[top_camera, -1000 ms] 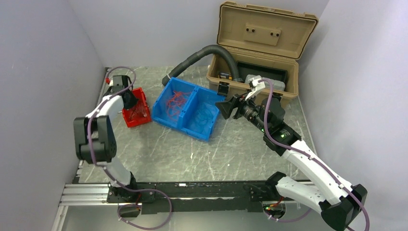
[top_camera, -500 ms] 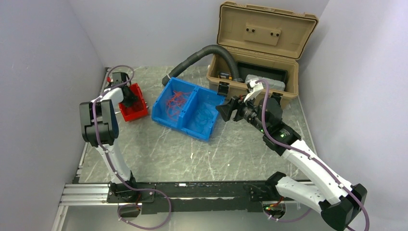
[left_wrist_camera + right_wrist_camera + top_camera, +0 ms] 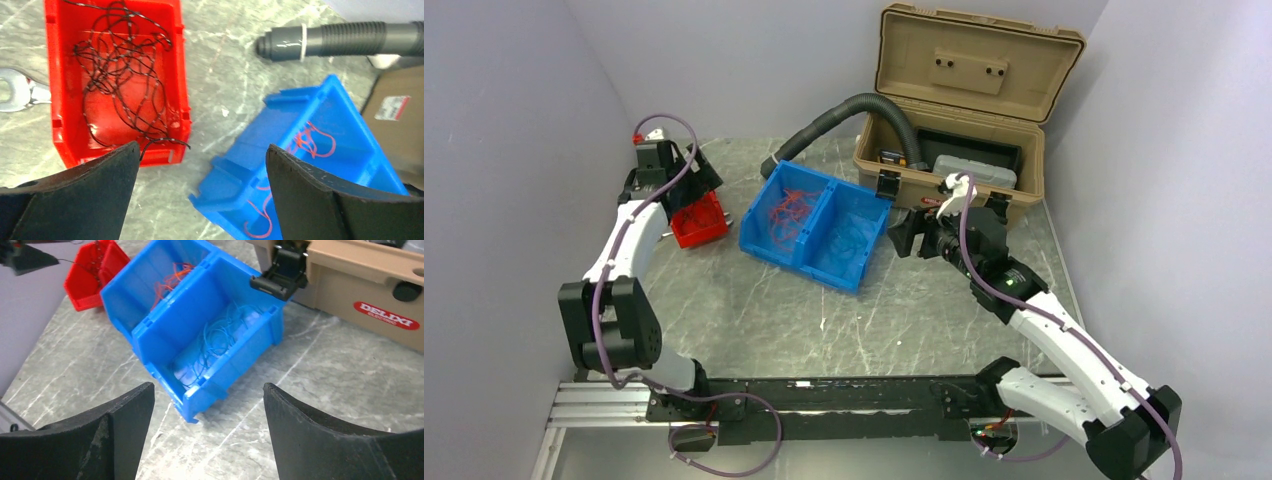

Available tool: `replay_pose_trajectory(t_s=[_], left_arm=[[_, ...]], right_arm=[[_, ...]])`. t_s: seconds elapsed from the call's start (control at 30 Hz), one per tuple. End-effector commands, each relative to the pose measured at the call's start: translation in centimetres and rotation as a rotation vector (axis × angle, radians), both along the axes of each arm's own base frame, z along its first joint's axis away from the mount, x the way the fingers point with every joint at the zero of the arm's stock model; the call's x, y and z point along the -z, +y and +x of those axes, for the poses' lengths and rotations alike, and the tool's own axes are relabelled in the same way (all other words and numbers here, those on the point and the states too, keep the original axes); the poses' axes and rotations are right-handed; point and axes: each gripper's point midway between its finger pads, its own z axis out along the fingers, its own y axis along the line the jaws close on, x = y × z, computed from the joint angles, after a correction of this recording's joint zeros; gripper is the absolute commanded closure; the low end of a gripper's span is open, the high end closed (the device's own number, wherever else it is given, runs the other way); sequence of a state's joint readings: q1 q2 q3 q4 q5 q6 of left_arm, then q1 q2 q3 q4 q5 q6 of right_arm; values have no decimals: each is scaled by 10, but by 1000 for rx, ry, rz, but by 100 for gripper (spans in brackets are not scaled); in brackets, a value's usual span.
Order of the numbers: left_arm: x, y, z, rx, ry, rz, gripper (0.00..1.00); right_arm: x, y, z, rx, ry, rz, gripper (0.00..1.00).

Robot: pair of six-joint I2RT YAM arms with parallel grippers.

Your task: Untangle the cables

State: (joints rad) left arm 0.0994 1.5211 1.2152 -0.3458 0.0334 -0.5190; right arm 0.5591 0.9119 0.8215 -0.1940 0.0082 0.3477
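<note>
Thin black cables [image 3: 120, 75] lie tangled in the small red bin [image 3: 181, 75]. One strand hangs over the rim beside my left fingertip [image 3: 127, 155]. My left gripper [image 3: 202, 150] is open and empty above the back edge of the red bin [image 3: 696, 225]. Red cables [image 3: 786, 212] fill the blue bin's left compartment and blue cables [image 3: 215, 342] its right one. My right gripper [image 3: 209, 390] stands open and empty just off the blue bin's right end [image 3: 235, 375].
An open tan toolbox [image 3: 944, 170] stands at the back right. A thick grey corrugated hose [image 3: 844, 110] runs from it to the table behind the blue bin. A wrench [image 3: 15, 92] lies left of the red bin.
My left gripper has opened and lifted up and back out of the red bin, leaving the black cables there. My right gripper has pulled back slightly from the blue bin.
</note>
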Motion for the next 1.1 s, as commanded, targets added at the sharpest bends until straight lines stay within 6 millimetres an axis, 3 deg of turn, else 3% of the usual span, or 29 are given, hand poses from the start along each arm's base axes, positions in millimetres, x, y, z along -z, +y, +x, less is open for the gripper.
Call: replay_pose_trajectory(t_s=[0.0, 0.13, 0.27, 0.33, 0.43, 0.53, 0.67, 0.83, 1.07], left_arm=[[-28, -22, -17, 95, -50, -38, 1], [-61, -39, -48, 146, -188, -52, 1], [-66, -60, -82, 216, -266, -20, 1], [-51, -76, -100, 258, -270, 14, 1], [-34, -79, -120, 251, -320, 70, 0], [-22, -73, -136, 212, -385, 78, 1], [-7, -61, -154, 150, -366, 77, 1], [21, -57, -168, 172, -355, 121, 1], [25, -59, -173, 206, -428, 150, 1]], right_arm=[[4, -9, 4, 16, 15, -5, 17], [3, -29, 10, 73, 4, -9, 13], [4, -58, 17, 215, -14, 11, 13], [12, -78, 20, 316, -24, 28, 13], [27, -101, 21, 395, -124, -21, 13], [30, -116, 15, 421, -274, -58, 9], [33, -119, 6, 405, -368, -56, 1], [56, -127, 6, 462, -315, -39, 0], [64, -126, 4, 448, -349, -46, 0]])
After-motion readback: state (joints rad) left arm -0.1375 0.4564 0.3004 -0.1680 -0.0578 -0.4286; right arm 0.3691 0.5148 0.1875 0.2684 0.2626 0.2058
